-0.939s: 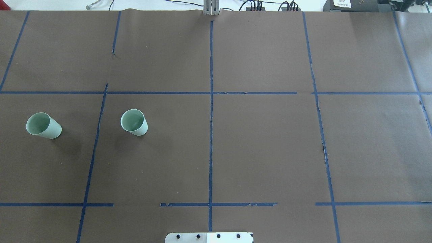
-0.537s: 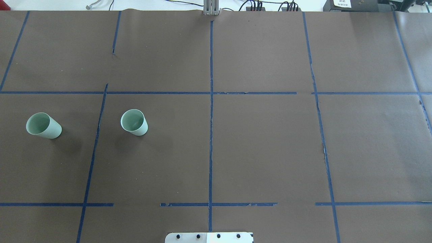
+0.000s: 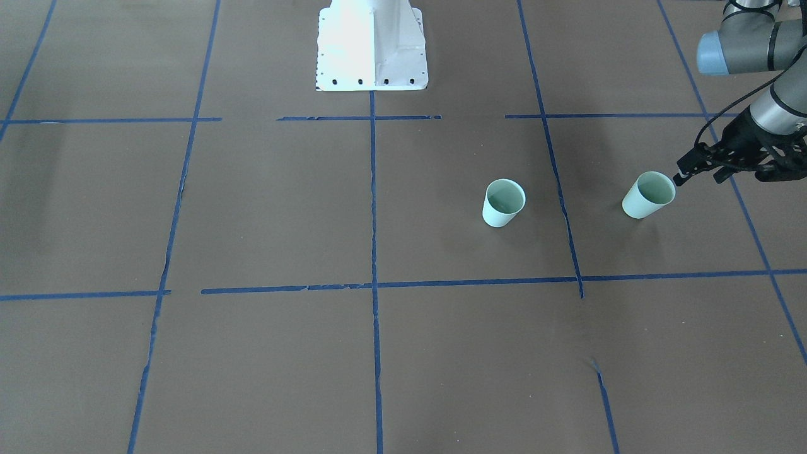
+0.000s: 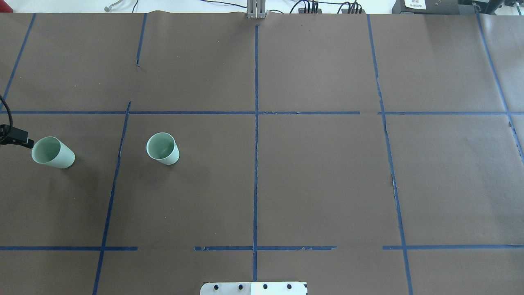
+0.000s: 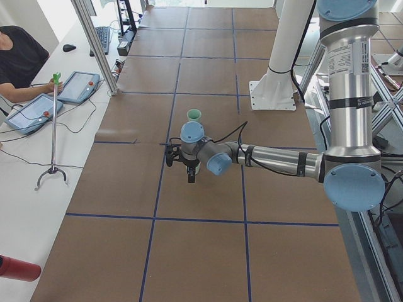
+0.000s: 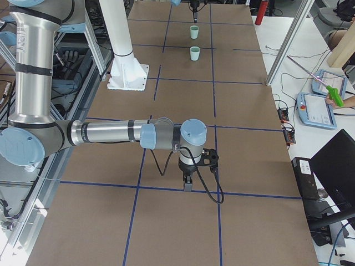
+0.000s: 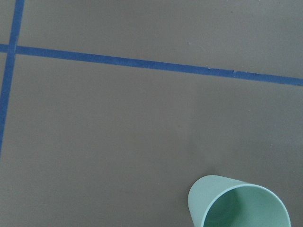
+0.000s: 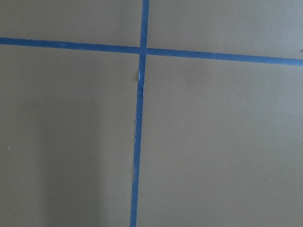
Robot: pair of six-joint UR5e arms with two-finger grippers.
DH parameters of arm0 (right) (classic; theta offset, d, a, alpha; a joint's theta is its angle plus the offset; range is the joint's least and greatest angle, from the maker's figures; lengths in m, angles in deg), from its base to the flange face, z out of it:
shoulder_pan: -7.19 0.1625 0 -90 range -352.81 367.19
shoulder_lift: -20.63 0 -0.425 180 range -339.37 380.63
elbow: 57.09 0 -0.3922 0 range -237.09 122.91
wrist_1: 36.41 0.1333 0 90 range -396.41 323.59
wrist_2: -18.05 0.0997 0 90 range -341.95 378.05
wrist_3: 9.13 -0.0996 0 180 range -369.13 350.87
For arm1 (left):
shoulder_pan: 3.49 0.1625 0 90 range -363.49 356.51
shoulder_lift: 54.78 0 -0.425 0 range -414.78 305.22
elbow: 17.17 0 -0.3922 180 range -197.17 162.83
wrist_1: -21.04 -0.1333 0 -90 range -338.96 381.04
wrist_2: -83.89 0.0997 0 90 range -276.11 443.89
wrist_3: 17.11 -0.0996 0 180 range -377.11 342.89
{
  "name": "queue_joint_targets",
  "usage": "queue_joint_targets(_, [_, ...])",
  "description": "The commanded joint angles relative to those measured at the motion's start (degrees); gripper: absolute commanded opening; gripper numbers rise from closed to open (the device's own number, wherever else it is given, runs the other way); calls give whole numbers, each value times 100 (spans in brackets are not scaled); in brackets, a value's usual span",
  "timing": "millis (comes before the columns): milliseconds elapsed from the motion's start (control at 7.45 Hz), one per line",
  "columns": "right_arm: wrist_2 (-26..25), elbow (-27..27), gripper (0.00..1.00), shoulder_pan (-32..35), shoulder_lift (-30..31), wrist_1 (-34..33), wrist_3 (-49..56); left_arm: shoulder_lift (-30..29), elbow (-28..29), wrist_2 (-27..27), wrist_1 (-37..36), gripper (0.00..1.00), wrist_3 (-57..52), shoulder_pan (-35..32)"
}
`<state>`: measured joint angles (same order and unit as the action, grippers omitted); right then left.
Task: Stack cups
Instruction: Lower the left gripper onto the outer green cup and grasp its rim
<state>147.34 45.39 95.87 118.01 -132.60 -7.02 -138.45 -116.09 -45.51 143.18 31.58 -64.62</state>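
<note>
The left hand (image 3: 700,172), released, hovers just beside the left cup (image 3: 648,195) — clip that rim with a finger and it could topple across the bench (image 3: 252,208).

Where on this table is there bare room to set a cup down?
Bare: the paper between outer cup and inner cup, crossed by a tape line, and from the inner cup past the centre tape. Crowded: around the outer cup, left gripper beside its rim.

left arm (image 5: 277,158) stretched out low, left gripper (image 3: 700,176) with fingers (image 3: 682,176) spread, right gripper (image 6: 188,184) pointing straight down
</note>
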Motion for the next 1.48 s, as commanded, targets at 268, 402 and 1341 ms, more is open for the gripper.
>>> queue_joint_targets(268, [0, 0, 100, 0, 0, -5, 0, -264, 250, 38, 46, 100, 203, 364])
queue_joint_targets(402, [0, 0, 100, 0, 0, 4, 0, -281, 337, 64, 55, 98, 203, 434])
queue_joint_targets(1341, [0, 0, 100, 0, 0, -5, 0, -186, -334, 144, 47, 0, 607, 374])
